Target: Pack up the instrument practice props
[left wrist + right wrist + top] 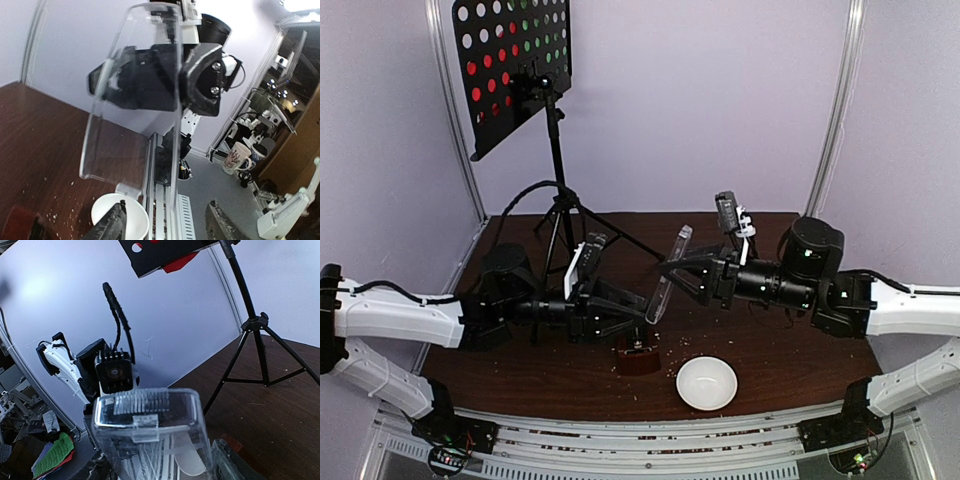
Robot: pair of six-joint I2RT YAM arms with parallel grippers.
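A dark brown table is enclosed by pale lilac walls and metal corner posts. Pale crumbs are scattered over the wood near the front edge, where a white bowl is set. Beyond that edge, a cluttered room is seen from the left wrist view, with a patterned mug on a bench.

At the back left corner the black music stand is planted on its tripod. A red sheet and a green sheet are seen through the holes of its tilted desk.

The red-brown metronome is placed on the table just left of the bowl, uncovered. Its clear cover is held tilted in the air above it, between the two arms. The cover's upper end is clamped by the right gripper. The left gripper is seen released at the lower end, its fingers spread clear of the plastic.
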